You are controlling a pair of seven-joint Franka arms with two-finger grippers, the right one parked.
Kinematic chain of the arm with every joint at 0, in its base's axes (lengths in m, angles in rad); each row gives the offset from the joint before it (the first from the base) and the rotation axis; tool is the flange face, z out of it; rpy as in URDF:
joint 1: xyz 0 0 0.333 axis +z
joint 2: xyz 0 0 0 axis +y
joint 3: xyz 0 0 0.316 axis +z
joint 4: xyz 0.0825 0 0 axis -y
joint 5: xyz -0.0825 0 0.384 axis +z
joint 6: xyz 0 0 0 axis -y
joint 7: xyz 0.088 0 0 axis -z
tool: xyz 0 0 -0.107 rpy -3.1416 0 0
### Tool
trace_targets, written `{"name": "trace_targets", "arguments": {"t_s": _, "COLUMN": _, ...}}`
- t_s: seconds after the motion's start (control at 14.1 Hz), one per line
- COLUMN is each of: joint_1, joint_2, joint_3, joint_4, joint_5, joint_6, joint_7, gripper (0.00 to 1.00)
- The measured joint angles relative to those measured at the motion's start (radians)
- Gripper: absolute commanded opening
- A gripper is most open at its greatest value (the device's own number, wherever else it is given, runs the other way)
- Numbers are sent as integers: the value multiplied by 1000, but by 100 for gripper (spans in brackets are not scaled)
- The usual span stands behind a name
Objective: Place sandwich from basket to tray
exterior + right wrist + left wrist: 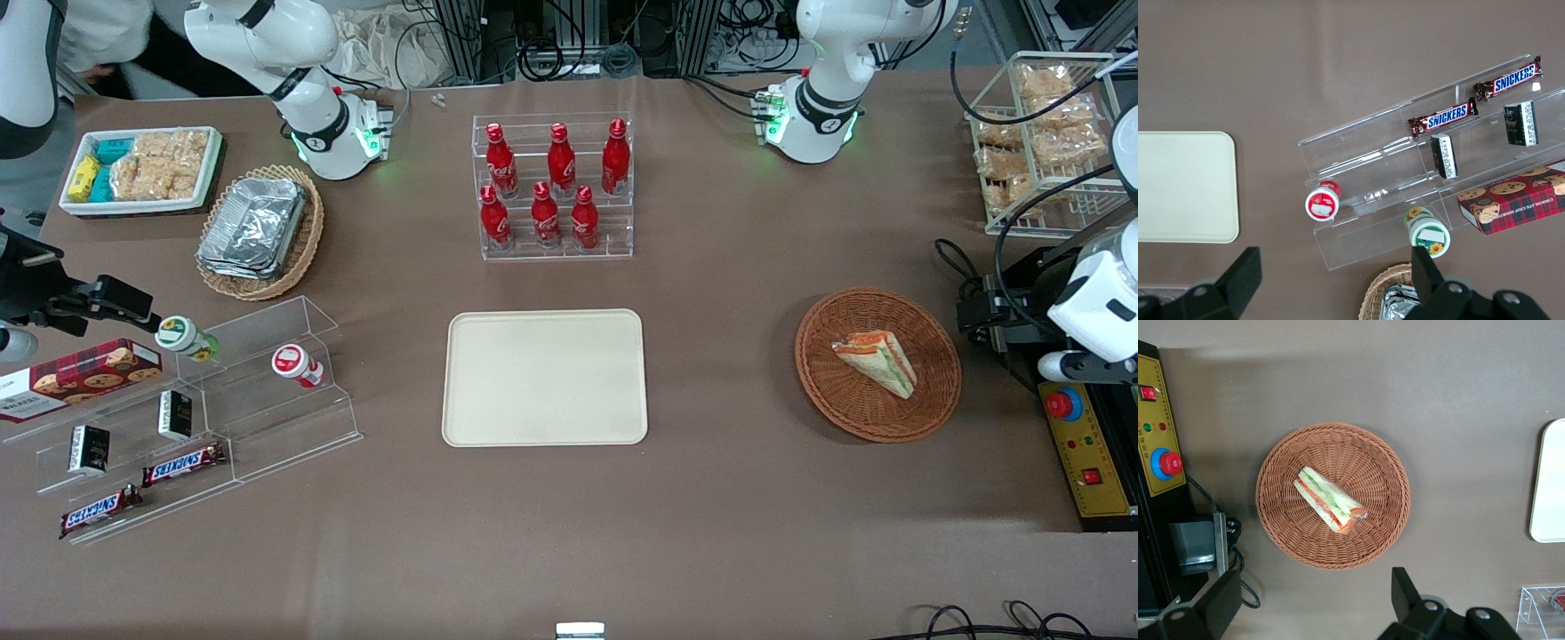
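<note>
Bare table (pixel 729 373) btwn tray (pixel 544 378), basket (pixel 1333 495) w/ sandwich (pixel 1329 500); gripper (pixel 1315 603) spread above.

The left arm's gripper (pixel 1315 603) hangs above the table, pointing down; fingers (pixel 1405 590) spread wide, holding nothing.

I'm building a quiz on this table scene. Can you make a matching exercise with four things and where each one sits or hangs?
Things:
1. sandwich
2. tray
3. red bottles
4. gripper

Places or states:
A. on a clear tiered rack
B. open, high above the basket
C. lying in the reddish-brown wicker basket
D. bare, flat on the table, nearer the front camera than the bottles

Pairs: 1-C, 2-D, 3-A, 4-B
</note>
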State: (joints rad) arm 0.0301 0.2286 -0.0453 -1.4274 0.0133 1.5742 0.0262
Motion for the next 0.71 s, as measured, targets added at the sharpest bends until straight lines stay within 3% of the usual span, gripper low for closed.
{"name": "trace_targets", "arguments": {"t_s": 0.71, "joint_1": 2, "joint_2": 0, "joint_3": 0, "joint_4": -6, "joint_5": 4, "joint_6": -8, "joint_7": -3, "gripper": 100}}
